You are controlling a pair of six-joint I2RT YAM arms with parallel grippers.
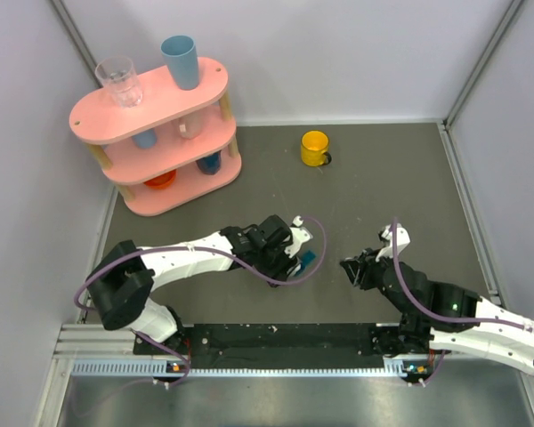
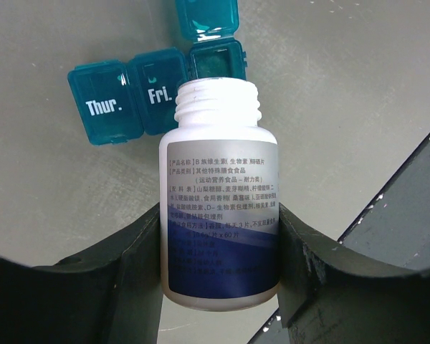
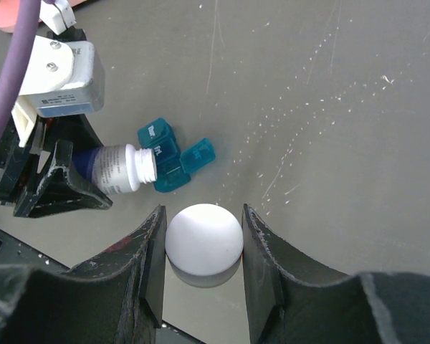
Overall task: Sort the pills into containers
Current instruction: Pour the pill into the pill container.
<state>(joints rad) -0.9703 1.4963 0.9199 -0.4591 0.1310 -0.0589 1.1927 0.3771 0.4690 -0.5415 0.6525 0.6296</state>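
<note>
Grey table (image 2: 344, 72) bears pill box (image 2: 154, 89) just beyond bottle (image 2: 218, 186) in left gripper (image 2: 218, 222)

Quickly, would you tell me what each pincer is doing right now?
Left pincer: closed on the white bottle.
Right pincer: closed on the white round cap.

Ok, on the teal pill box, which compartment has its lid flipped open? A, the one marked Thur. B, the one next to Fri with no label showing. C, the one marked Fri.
B: in the left wrist view the compartment beside Fri. gapes open with its lid swung back, by the white bottle mouth, while the Thur. and Fri. lids of the pill box lie shut.
</note>
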